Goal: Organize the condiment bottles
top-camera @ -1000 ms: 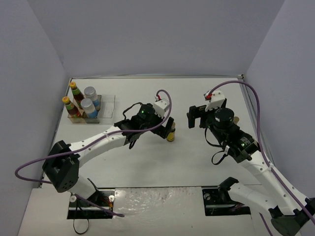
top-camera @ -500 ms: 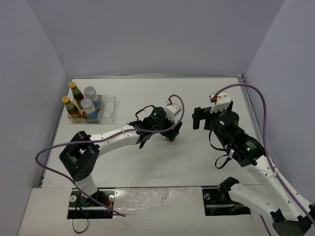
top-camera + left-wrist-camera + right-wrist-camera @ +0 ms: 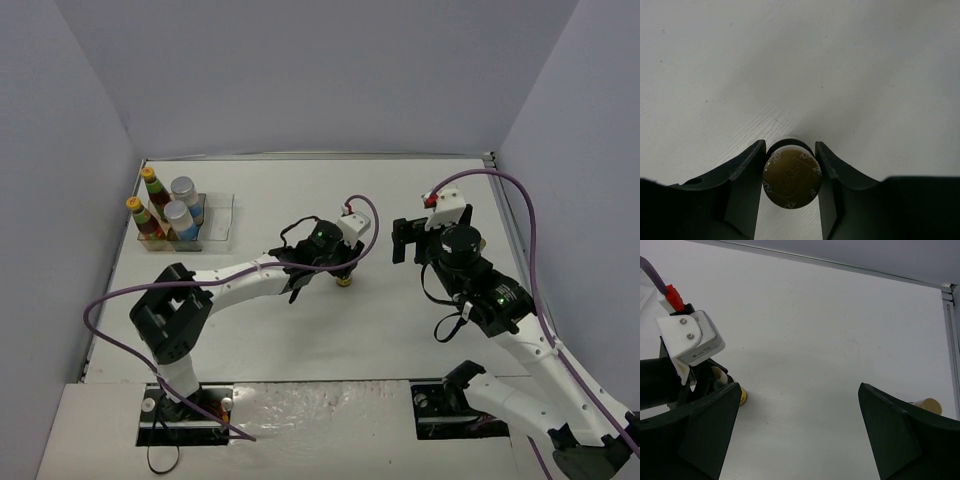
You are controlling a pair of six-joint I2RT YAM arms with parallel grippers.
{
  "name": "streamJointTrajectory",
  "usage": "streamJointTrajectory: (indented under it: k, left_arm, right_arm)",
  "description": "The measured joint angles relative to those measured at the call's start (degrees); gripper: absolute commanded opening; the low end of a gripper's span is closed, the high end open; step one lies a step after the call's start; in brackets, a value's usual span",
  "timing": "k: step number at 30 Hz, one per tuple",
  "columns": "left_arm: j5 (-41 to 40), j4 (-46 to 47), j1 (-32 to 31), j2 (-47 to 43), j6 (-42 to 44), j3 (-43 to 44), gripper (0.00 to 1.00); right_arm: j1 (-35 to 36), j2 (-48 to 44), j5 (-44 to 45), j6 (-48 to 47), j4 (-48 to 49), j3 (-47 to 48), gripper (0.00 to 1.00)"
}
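Observation:
A tiny bottle with a dark round cap (image 3: 791, 176) stands mid-table, its yellow base (image 3: 345, 281) showing under my left gripper (image 3: 345, 266). In the left wrist view the left gripper (image 3: 791, 167) is shut on it, both fingers touching the cap's sides. Two slim dark bottles with yellow caps (image 3: 150, 185) (image 3: 137, 212) and two silver-lidded jars (image 3: 184, 191) (image 3: 178, 216) stand in the clear rack (image 3: 218, 222) at far left. My right gripper (image 3: 411, 243) hangs open to the right of the tiny bottle, and nothing sits between its fingers (image 3: 705, 425).
A small beige round piece (image 3: 927, 405) lies on the table near the right edge, beside the right finger. The right wrist view also shows the left gripper's white camera block (image 3: 690, 337). Grey walls close the table on three sides.
My left gripper moved right over the tiny bottle and closed on its cap. The right arm drifted slightly right and stayed open.

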Motion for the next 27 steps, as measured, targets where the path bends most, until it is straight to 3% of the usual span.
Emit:
streamJointTrajectory:
  k: [8,17,27]
  left_arm:
    - [-3.7,-6.4,4.9,-6.9,-0.2,0.0,0.00]
    - [-8.6,-11.8,23.3,-13.7,-0.6,5.1,0.00]
    - [-9.8,-12.6,39.2,-8.3,-2.2,9.7,0.00]
  right_arm:
    - [0.0,2.5,0.0,-0.4,0.1,0.2,1.00]
    - [-0.2,7.5,-1.8,-0.3,1.9,0.6,1.00]
    - [-0.4,10.4,-5.3,0.1,3.9,0.6,1.00]
